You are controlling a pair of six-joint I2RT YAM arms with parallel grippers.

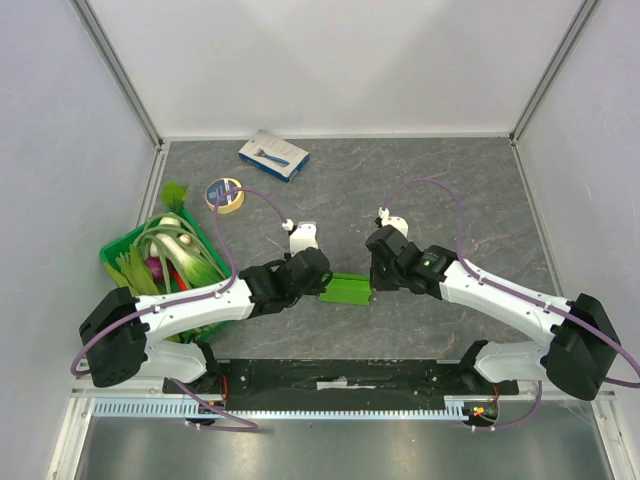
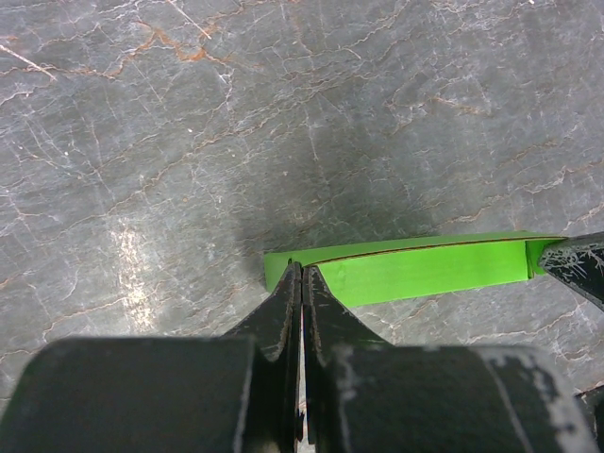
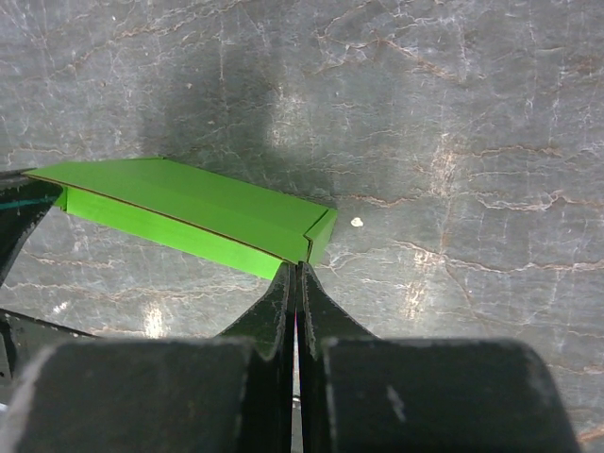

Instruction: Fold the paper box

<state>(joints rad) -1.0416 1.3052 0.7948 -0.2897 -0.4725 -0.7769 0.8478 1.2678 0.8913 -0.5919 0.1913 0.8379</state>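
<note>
1. The paper box (image 1: pixel 346 289) lies low at the middle of the surface (image 1: pixel 450 190), near the front edge and between your two arms. It is partly collapsed, a shallow wedge with one long panel on top.
2. Your left claw (image 2: pixel 302 276) has its jaws pressed together, tips at the box's left end. Your right claw (image 3: pixel 300 268) is closed the same way at the box's right far corner. The wrist views do not show whether either one has a sliver of card pinched or only touches it.
3. Expect the box to be very light, thin and springy. It will probably slide on the smooth stone-patterned top if you push from one side only, and it will crease for good if you squeeze mid-panel.
4. Take hold at the ends, on a flap or a folded edge where the card is doubled, and brace the opposite end with the other claw.
5. The room is uneven. The crate of vegetables (image 1: pixel 125 255) sits close beside your left arm, while the tape roll (image 1: pixel 224 194) and the blue-and-white carton (image 1: pixel 273 155) lie further back on the left. The right and far-centre parts give you the most freedom to swing.
</note>
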